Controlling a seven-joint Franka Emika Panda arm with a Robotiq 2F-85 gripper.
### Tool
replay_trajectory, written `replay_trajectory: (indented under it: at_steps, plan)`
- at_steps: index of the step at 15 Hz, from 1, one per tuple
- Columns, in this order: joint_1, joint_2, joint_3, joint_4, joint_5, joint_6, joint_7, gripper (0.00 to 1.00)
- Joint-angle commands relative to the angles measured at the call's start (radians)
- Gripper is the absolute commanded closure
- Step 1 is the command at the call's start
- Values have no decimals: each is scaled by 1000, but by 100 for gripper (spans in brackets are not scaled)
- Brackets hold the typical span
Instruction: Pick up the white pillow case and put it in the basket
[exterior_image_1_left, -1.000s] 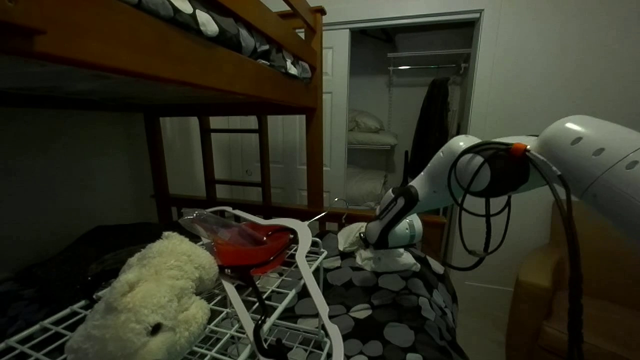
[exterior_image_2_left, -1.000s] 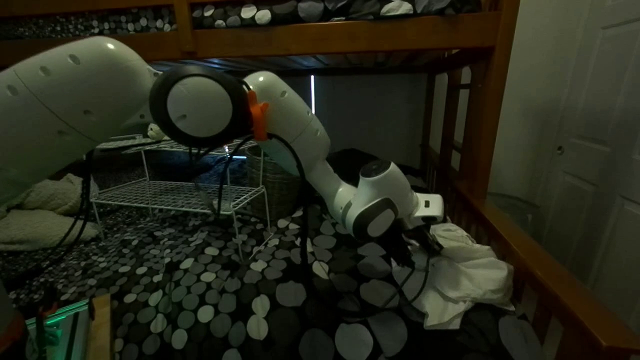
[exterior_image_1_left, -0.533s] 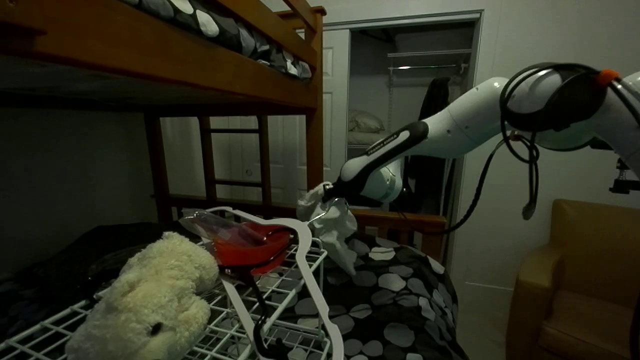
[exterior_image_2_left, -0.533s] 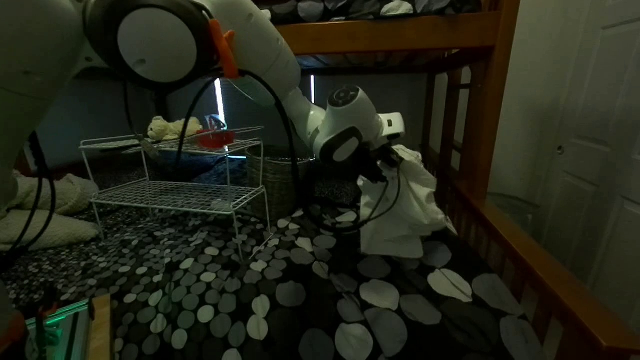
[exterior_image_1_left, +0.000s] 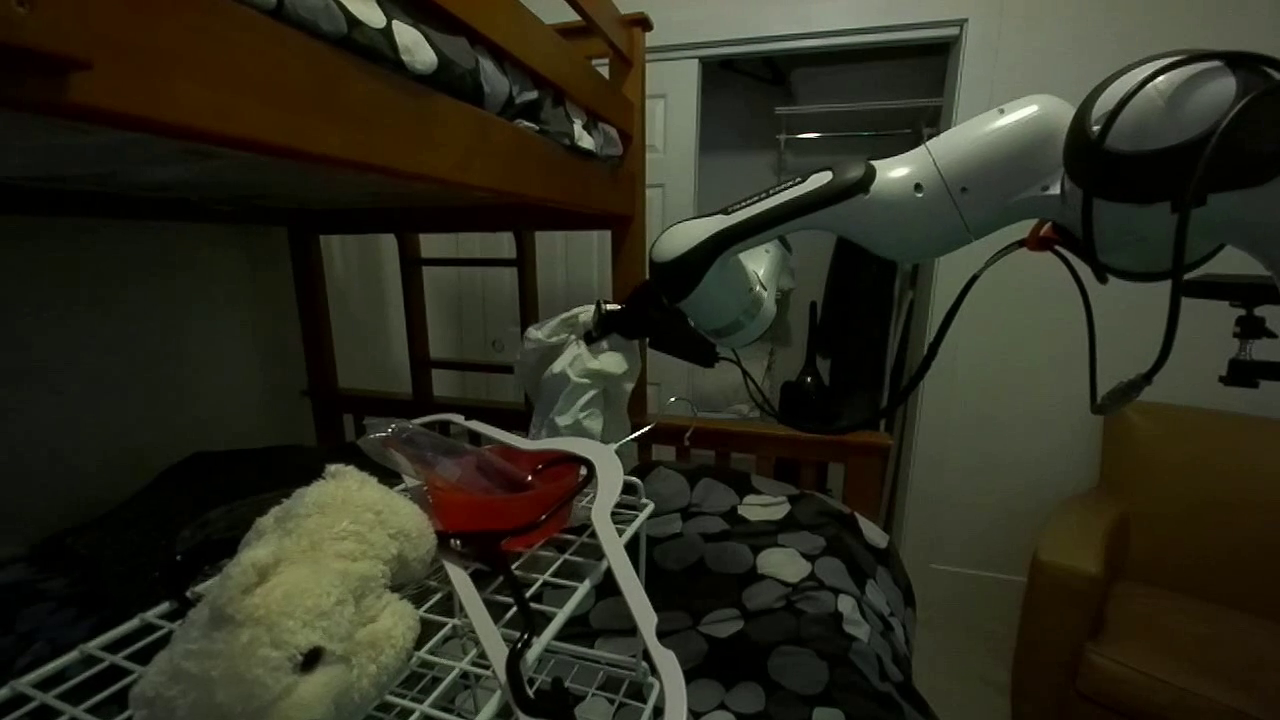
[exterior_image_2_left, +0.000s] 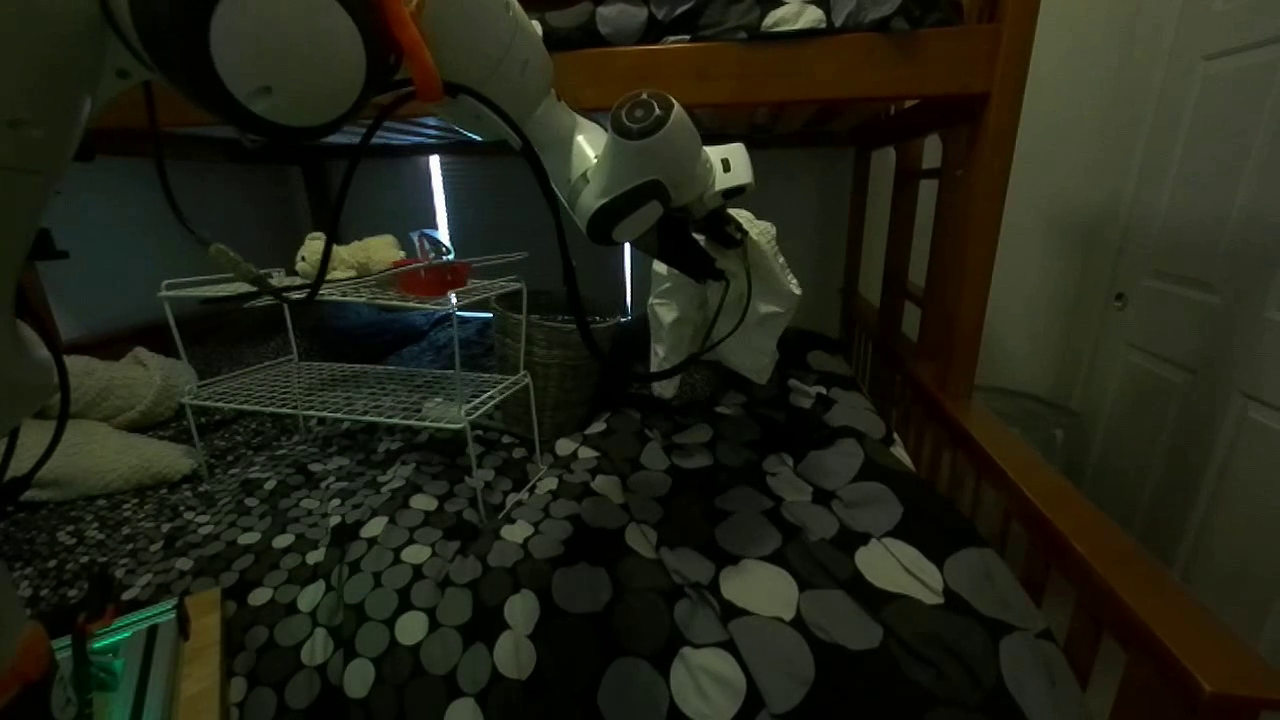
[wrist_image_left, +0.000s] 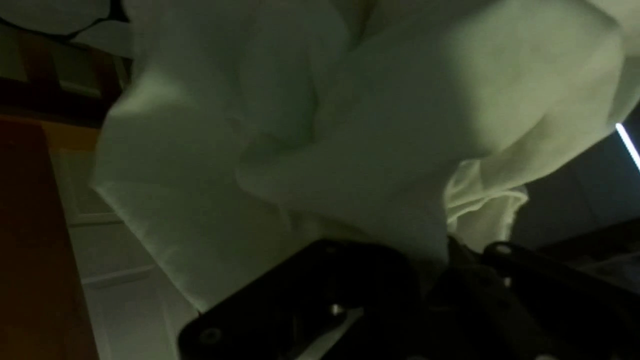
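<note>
Black two-fingered gripper (exterior_image_1_left: 600, 322): clamps the white crumpled cloth pillow case (exterior_image_2_left: 765, 300) between its fingertips, pinching a gathered part; in the wrist view, enters from the bottom, up against the folds
Pillow case: hangs in loose folds from the gripper, outside the tall grey-brown woven basket (exterior_image_2_left: 558, 370), near and to the right of it in an exterior view; whether touching the black bedspread with grey and white dots (exterior_image_2_left: 450, 600) below, cannot tell
Basket: stands upright on the bedspread, partly hidden behind a two-tier white wire rack (exterior_image_2_left: 340, 390)
Rack: bears on its upper tier a cream fluffy plush toy (exterior_image_1_left: 310, 600) and a red object (exterior_image_1_left: 490, 510) with clear plastic (exterior_image_1_left: 440, 460), of a kind hard to tell
White clothes hanger with a metal hook (exterior_image_1_left: 628, 572): sits tilted at the rack's top, close to the red object
White jointed robot arm (exterior_image_1_left: 1000, 170): reaches over the bedspread in both exterior views
Brown wooden bunk frame (exterior_image_1_left: 450, 150): rises above the bedspread
Tan armchair (exterior_image_1_left: 1150, 560): stands at the right in an exterior view
</note>
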Motion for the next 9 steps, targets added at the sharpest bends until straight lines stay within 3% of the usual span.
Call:
replay_trajectory:
  at_steps: [1,5,9]
  plan:
    - [23,163,158,132,-25,52,-76,98]
    - [62,308,346,238,-62,9,-159,98]
    - [-49,373,572,194,-77,-152,-256,98]
